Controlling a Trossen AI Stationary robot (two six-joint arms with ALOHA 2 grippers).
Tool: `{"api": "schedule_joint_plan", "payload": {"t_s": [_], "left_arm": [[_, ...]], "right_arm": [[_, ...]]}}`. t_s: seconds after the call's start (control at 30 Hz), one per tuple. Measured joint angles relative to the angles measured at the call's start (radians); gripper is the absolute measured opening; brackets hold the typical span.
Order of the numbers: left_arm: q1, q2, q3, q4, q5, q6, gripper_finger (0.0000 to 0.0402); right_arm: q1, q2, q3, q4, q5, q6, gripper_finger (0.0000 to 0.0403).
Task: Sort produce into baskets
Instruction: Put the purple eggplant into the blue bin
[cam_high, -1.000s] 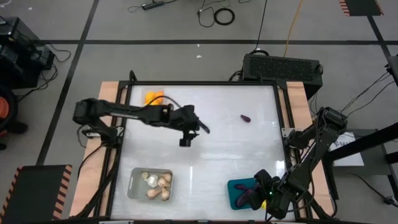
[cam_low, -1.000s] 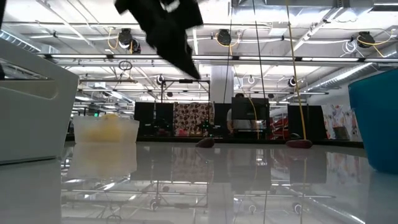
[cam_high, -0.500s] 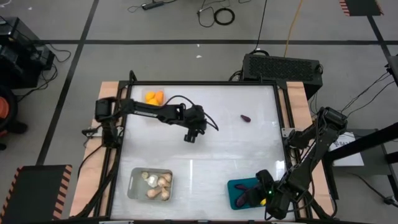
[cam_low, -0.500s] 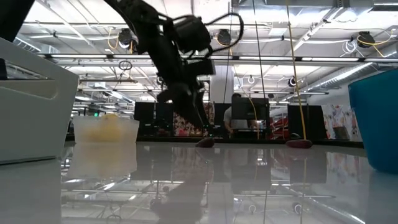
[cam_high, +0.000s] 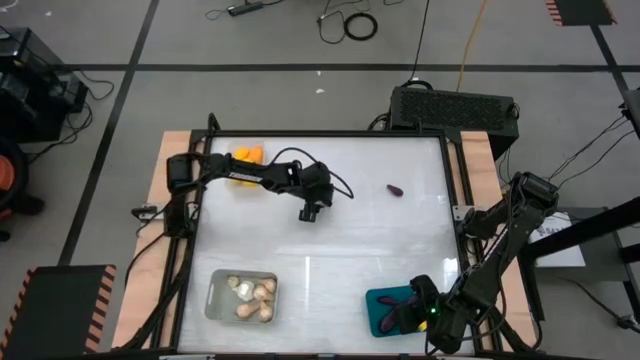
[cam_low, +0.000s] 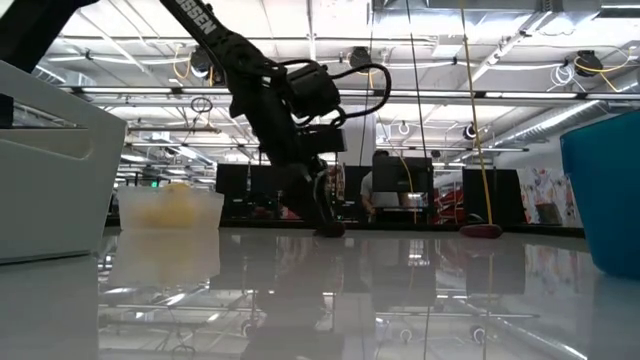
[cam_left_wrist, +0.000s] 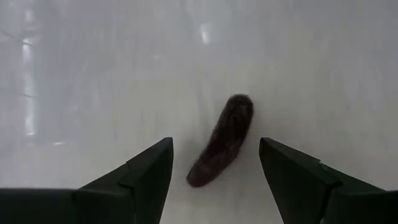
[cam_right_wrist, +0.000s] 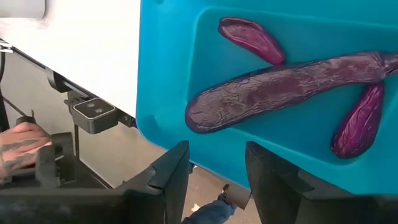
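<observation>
Straddling a tiny eggplant (cam_left_wrist: 222, 140): left end effector (cam_left_wrist: 214, 163) (fingers apart).

Bright overhead lighting; glare on glossy table (cam_low: 330, 290); wrist views slightly blurred.

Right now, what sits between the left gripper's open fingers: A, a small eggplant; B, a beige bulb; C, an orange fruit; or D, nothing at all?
A: the left wrist view shows a small eggplant lying on the table between the open fingers of the left gripper, not yet gripped.
</observation>
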Motion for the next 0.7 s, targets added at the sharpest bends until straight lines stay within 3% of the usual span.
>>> {"api": "schedule_joint_plan", "payload": {"t_s": [0.13, 0.43, 0.7], "left_arm": [[0.011, 0.018, 0.001, -0.013, 0.087, -0.041, 0.0246], [0.002, 0.029, 0.003, -0.027, 0.092, -0.052, 0.0244], [-0.005, 0.029, 0.003, -0.040, 0.089, -0.194, 0.0157]], "right_arm": [[0.000, 0.000, 0.000, -0.004, 0.000, -0.009, 0.0148], [0.000, 0.000, 0.000, -0.016, 0.000, -0.045, 0.0148], [0.000, 0.000, 0.000, -0.023, -0.001, -0.072, 0.0148]]}}
